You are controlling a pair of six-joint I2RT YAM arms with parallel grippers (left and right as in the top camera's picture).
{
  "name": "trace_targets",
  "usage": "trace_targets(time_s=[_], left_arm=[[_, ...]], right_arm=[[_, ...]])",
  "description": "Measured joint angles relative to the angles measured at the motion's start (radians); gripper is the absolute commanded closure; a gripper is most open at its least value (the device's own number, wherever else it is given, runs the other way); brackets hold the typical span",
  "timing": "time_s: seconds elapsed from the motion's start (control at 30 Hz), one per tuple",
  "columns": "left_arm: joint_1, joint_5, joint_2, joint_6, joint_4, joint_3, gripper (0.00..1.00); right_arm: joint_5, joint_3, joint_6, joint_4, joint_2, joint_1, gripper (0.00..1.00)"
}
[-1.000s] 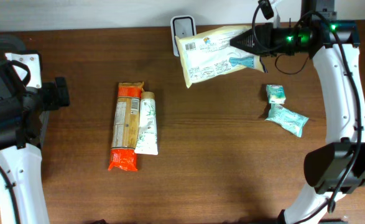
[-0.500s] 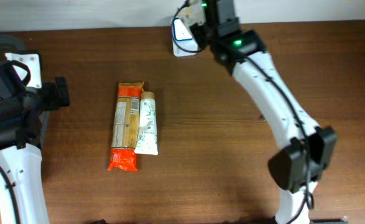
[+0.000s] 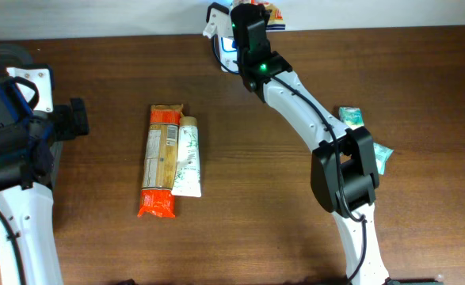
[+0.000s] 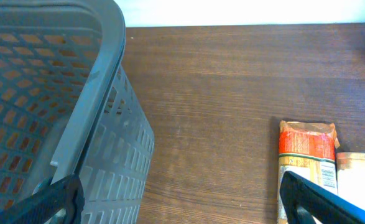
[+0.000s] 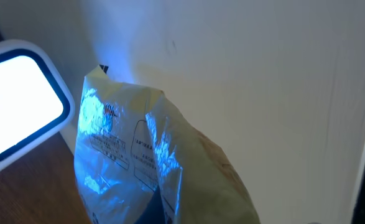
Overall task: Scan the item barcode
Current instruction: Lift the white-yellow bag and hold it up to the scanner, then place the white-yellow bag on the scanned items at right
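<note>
Left edge: grey perforated plastic basket (image 4: 101, 143) blocks.
Mid-left: long orange-and-tan packet (image 3: 159, 162) + white squeeze tube (image 3: 188, 158), touching.
White right arm (image 3: 295, 99) cuts diagonally to blue-lit white scanner (image 5: 20, 99) at back; pale crinkly plastic bag (image 5: 138, 168) crowds gap beside it, nr wall.
Teal sachets (image 3: 351, 117) just right of arm.
Bare brown wood tabletop (image 3: 248, 182) btwn tube & arm: free.

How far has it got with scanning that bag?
Done: the right hand has the bag lifted up. In hand: it holds the bag beside the glowing scanner, blue light on the print. To do: I cannot tell whether it registered; the orange packet and white tube lie on the table.
</note>
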Motion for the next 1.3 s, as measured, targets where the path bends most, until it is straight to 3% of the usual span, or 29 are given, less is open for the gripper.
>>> trace_targets(time_s=[0.8,0.93,1.03,1.1,1.2,1.3], left_arm=[[0.0,0.0,0.0,0.0,0.0,0.0,0.01],[0.0,0.0,0.0,0.0,0.002,0.0,0.01],[0.0,0.0,0.0,0.0,0.0,0.0,0.01],[0.0,0.0,0.0,0.0,0.0,0.0,0.01],[0.0,0.0,0.0,0.0,0.0,0.0,0.01],[0.0,0.0,0.0,0.0,0.002,0.0,0.01]], right_arm=[[0.038,0.0,-0.042,-0.04,0.0,0.036,0.96],[0.008,0.002,0.085,-0.2,-0.022,0.036,0.96],[-0.039,0.002,0.274,-0.395,-0.145,0.036,0.96],[-0.098,0.003,0.426,-0.577,-0.276,0.035,0.96],[-0.234,0.018,0.77,-0.877,-0.497,0.003,0.96],[-0.349,0.029,1.041,-1.191,-0.579,-0.132,0.96]])
